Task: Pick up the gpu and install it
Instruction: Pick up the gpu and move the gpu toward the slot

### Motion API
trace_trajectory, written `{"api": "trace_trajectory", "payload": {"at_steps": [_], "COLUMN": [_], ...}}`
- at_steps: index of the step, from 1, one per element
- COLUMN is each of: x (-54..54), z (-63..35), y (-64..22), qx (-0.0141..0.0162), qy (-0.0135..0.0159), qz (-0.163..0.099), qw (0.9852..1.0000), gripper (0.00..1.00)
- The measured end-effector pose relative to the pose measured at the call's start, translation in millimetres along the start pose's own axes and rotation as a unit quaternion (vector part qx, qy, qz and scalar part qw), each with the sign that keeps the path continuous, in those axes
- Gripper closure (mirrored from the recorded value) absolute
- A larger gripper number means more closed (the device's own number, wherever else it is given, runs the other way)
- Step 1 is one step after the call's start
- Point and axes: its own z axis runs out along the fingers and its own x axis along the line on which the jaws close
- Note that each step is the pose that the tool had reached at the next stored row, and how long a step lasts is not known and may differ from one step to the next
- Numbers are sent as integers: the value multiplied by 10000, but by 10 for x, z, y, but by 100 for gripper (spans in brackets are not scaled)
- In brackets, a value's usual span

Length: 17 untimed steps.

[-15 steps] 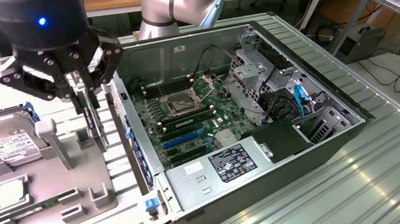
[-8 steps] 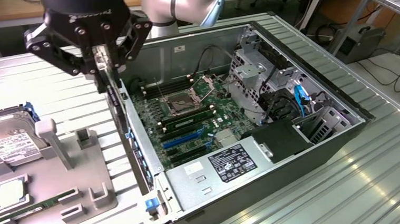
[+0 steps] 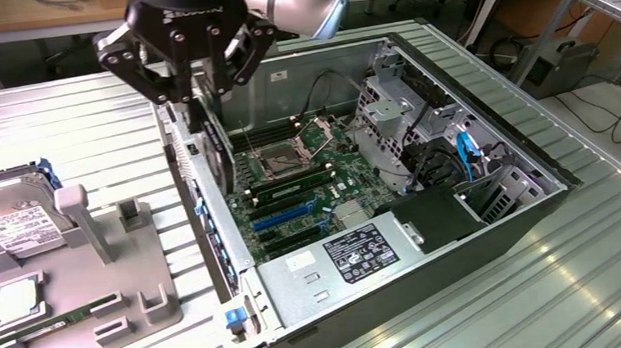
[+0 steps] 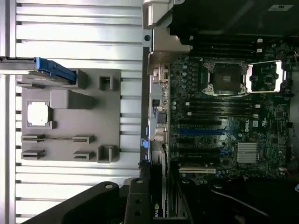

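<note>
end effector: the end effector is partway closed and clamped on the gpu, gripping it by the top edge

gpu position: it hangs on edge, upright, just inside the open PC case by the wall on the exterior view's left. It sits above the rear edge of the motherboard.

why held like that: my guess is the thin card has to drop edge-first into a slot, so an upright top-edge grip keeps the lower edge free

seated yet?: doesn't look like it to me. The card is over the board, but I can't tell if it touches anything or lines up with the blue expansion slot.

inside the case: CPU socket with its cover flipped open, memory sticks in their slots beside it, power supply at the near end, and a drive cage with blue cables on the exterior view's right

grey parts tray: the grey parts tray sits on the ribbed counter beside the case. It holds a hard drive standing in its cradle, a CPU chip lying flat, and a green memory stick.

empty spots: a few tray cradles have nothing in them
</note>
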Motion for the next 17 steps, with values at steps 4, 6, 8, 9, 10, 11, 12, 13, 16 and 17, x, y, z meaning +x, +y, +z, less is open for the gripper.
{"api": "trace_trajectory", "payload": {"at_steps": [4,6,8,9,10,11,12,13,16,17], "x": [-189,-306,-408,-451,-500,-544,-588,-633,-770,-817], "z": [12,53,95,112,132,151,168,187,243,263], "y": [-6,-4,-1,1,4,7,10,15,34,41], "qx": [0,2,5,7,10,11,13,14,16,17], "qy": [13,19,24,26,28,29,31,33,37,39], "qz": [0,1,1,1,1,1,1,2,1,2], "qw": [10000,10000,10000,10000,10000,10000,10000,10000,10000,10000], "gripper": [74,74,74,74,74,74,74,74,74,74]}}
